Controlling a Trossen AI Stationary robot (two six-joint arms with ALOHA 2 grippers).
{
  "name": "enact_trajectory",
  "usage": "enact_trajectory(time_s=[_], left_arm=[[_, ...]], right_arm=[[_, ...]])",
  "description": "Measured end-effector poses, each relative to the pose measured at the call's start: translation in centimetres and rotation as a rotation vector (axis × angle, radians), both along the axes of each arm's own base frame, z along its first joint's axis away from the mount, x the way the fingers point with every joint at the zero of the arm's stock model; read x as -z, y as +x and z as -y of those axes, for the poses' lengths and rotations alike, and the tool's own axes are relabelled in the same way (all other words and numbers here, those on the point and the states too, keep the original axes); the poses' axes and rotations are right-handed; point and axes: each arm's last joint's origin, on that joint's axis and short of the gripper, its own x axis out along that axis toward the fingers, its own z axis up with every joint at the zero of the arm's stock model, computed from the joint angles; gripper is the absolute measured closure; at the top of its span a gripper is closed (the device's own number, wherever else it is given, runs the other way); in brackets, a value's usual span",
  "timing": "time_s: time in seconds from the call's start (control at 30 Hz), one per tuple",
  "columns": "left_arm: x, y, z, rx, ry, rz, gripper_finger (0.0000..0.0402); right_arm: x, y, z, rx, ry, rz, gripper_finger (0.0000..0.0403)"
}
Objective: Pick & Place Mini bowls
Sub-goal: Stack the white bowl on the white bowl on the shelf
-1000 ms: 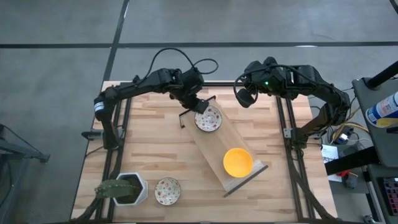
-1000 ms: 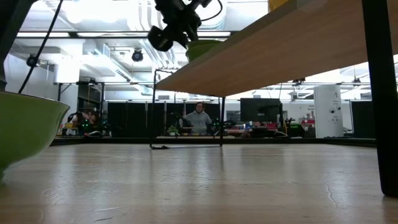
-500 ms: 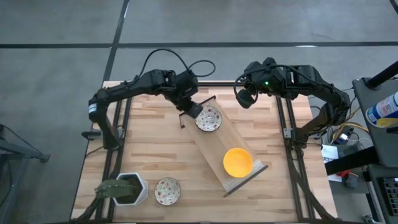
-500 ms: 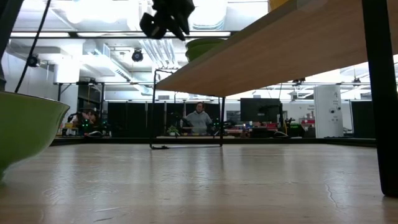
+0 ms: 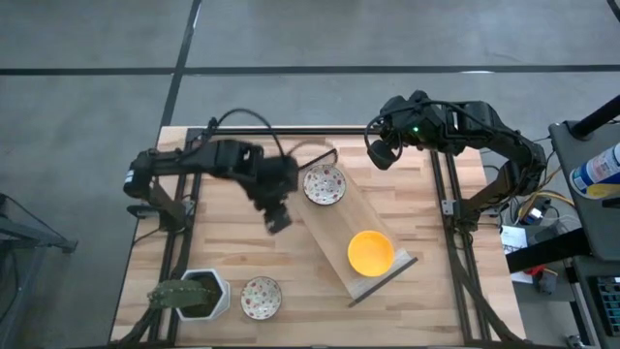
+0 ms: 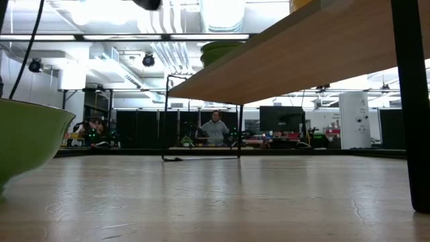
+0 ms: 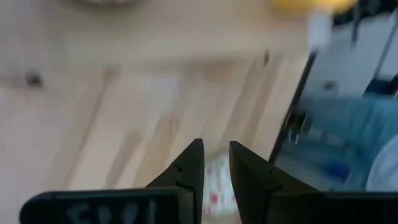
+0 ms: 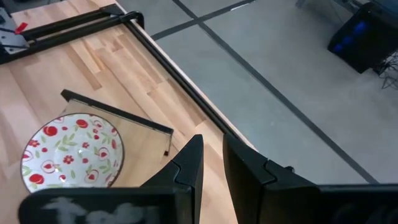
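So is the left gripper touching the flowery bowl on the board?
Apart. In the high view the left gripper sits off the board, bare table between it and the bowl.

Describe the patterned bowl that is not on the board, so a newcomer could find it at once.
Start from the wooden table and go to its near left corner, where a white pot holds a green plant. The bowl sits on the tabletop just right of that pot. It is white with red speckles, like the bowl on the sloping board, but it alone lies directly on the table.
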Motion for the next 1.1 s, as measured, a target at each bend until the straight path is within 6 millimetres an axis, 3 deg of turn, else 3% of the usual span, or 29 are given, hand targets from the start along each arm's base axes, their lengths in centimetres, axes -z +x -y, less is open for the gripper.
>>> enact_trajectory(time_s=[0.23,0.77,0.93,1.1], left_arm=[[2.8,-0.9,3.0,0.031,0.136,-0.209,0.0335],[14.4,-1.3,6.8,0.325,-0.051,-0.387,0.0335],[16.7,-2.0,7.6,0.342,-0.119,-0.399,0.0334],[17.6,-1.8,8.4,0.326,-0.168,-0.350,0.0334]], right_arm=[[0.0,0.1,-0.2,0.000,0.016,0.015,0.0346],[0.0,0.2,-0.7,0.000,0.069,0.050,0.0346],[0.0,0.3,-1.2,-0.009,0.078,0.059,0.0346],[0.0,0.3,-1.2,-0.003,0.080,0.063,0.0346]])
